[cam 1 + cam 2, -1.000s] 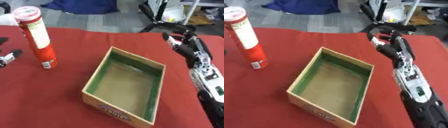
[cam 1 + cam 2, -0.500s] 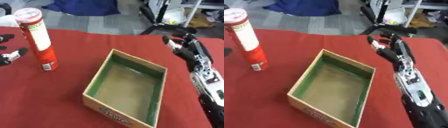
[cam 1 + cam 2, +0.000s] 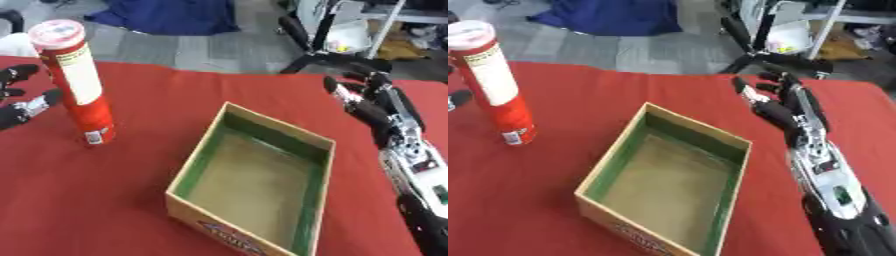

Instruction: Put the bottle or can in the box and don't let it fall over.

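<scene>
A tall red can [image 3: 77, 82] stands upright just beside the left hand [image 3: 22, 102], whose fingers appear spread, though half out of view; the box [image 3: 254, 184] waits empty; right hand [image 3: 779, 102] idles, fingers apart; grasping mid-body should limit tipping.

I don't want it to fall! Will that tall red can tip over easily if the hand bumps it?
Probably yes. The red can stands upright, tall and narrow on a small base, so a bump near its top would likely topple it. Being round, it would probably roll on the red table. The left hand is open beside it.
</scene>
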Motion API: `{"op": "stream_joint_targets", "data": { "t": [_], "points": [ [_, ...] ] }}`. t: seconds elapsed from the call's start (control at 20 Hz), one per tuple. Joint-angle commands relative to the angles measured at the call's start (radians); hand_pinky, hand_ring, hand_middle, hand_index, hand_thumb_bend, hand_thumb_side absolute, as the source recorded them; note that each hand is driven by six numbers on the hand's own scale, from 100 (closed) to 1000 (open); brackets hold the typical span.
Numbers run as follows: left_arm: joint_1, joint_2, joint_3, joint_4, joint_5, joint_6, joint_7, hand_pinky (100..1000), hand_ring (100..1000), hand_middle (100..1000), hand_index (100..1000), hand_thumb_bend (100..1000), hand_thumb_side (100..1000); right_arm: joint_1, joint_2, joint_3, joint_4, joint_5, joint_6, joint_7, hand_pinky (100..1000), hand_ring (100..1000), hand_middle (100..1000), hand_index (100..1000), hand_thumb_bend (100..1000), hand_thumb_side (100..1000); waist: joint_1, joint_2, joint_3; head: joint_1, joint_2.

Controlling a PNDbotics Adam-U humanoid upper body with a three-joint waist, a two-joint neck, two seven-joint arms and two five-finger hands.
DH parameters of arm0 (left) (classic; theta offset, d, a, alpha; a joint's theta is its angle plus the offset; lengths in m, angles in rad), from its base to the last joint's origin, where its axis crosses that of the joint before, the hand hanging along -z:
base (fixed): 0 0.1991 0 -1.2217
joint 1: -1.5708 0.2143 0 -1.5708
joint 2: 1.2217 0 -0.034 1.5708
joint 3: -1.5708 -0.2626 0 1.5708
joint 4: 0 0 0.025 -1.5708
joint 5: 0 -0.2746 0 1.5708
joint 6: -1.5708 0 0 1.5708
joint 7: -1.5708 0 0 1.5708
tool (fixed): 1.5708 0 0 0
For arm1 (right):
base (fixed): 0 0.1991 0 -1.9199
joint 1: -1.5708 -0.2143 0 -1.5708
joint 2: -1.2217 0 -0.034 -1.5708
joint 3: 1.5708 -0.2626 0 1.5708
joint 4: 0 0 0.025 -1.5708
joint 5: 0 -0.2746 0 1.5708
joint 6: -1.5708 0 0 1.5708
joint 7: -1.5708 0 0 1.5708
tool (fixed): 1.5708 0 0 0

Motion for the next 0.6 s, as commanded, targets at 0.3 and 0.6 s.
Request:
{"op": "stream_joint_targets", "data": {
  "t": [0.3, 0.6],
  "points": [
    [-0.032, 0.007, 0.007, 0.000, 0.007, -0.021, -0.028, 944, 1000, 927, 955, 688, 723, -0.016, -0.013, -0.003, -0.015, -0.008, 0.003, 0.000, 736, 834, 802, 874, 473, 320, 0.005, -0.011, -0.004, 0.004, -0.021],
    [-0.049, -0.006, 0.009, 0.024, -0.003, -0.014, -0.009, 949, 1000, 931, 962, 704, 736, -0.019, -0.011, -0.001, -0.015, -0.009, 0.005, 0.002, 737, 832, 800, 874, 470, 320, 0.002, -0.007, -0.007, 0.006, -0.029]
  ]
}}
